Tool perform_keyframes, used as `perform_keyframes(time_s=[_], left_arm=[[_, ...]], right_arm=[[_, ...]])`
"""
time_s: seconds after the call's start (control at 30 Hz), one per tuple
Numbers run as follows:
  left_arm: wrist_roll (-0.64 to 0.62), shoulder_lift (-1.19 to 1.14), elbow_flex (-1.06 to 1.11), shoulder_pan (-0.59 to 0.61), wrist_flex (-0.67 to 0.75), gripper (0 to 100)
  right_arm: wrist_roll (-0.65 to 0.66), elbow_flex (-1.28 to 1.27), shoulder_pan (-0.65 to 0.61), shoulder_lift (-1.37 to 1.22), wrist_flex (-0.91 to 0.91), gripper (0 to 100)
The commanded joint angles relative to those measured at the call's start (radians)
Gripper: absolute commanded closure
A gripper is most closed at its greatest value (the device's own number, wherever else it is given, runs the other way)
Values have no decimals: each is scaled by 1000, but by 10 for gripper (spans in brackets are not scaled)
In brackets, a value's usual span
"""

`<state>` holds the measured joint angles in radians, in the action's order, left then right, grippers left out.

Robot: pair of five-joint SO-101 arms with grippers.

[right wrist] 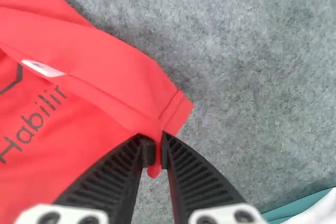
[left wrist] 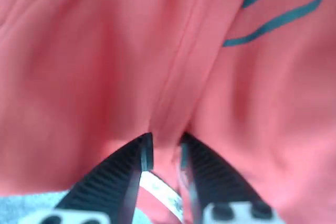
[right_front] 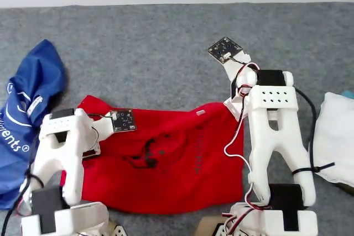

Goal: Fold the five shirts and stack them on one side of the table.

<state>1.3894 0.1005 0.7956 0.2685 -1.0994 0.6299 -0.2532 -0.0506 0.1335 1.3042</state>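
Observation:
A red shirt (right_front: 166,164) with dark print lies spread across the middle of the grey table. My left gripper (left wrist: 165,146) is partly open at a raised fold of the red shirt (left wrist: 105,66) at its left part, with the cloth between the black fingers. My right gripper (right wrist: 156,149) is shut on a hemmed corner of the red shirt (right wrist: 79,77) at its far right edge, just over the grey felt. In the high view the left arm (right_front: 66,142) rests over the shirt's left side and the right arm (right_front: 274,131) stands along its right side.
A crumpled blue shirt (right_front: 30,103) lies at the left edge of the table. A white shirt (right_front: 334,136) lies at the right edge, with a teal bit (right_front: 348,94) behind it. Bare grey felt (right_front: 155,48) stretches across the far half.

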Motion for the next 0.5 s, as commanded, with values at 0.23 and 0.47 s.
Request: perform_keyframes(time_s=[0.23, 0.47], left_arm=[[-9, -35, -54, 2, -8, 870], [-11, -37, -45, 2, 55, 882]], right_arm=[[-6, 11, 10, 5, 4, 987], [-6, 11, 12, 5, 2, 987]])
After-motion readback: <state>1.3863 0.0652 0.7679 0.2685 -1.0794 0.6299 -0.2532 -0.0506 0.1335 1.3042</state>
